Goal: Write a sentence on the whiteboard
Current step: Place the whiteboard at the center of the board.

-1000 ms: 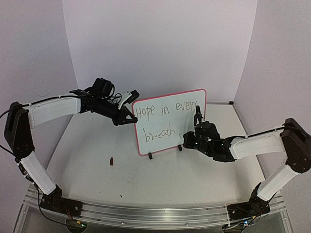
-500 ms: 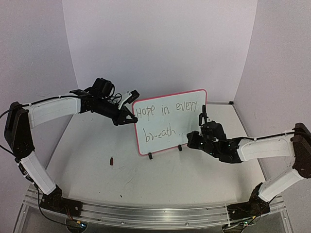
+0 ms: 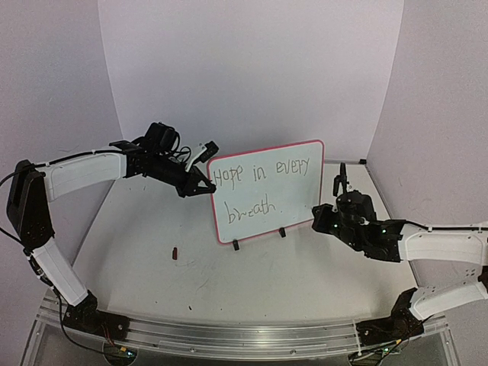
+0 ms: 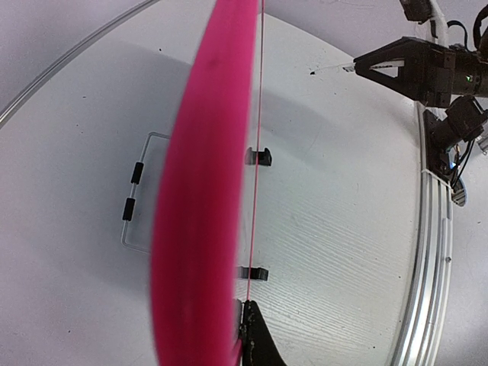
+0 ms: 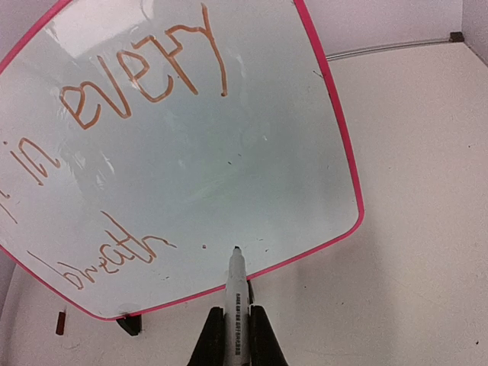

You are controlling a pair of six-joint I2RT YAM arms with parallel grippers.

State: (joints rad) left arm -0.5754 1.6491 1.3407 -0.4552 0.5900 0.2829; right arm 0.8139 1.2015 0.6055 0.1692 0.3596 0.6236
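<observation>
Pink-rimmed whiteboard [image 3: 268, 194] clamped by left pincer [image 3: 207, 186]

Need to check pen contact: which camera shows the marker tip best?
Right wrist: the marker runs up from the right gripper, tip sharp against the whiteboard. Top view shows it small; left wrist, a faint sliver.

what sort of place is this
Probably a robotics lab test cell: a left arm and right arm bolted to an aluminium rail, plain white panels walling the tabletop, and a small whiteboard as prop.
</observation>
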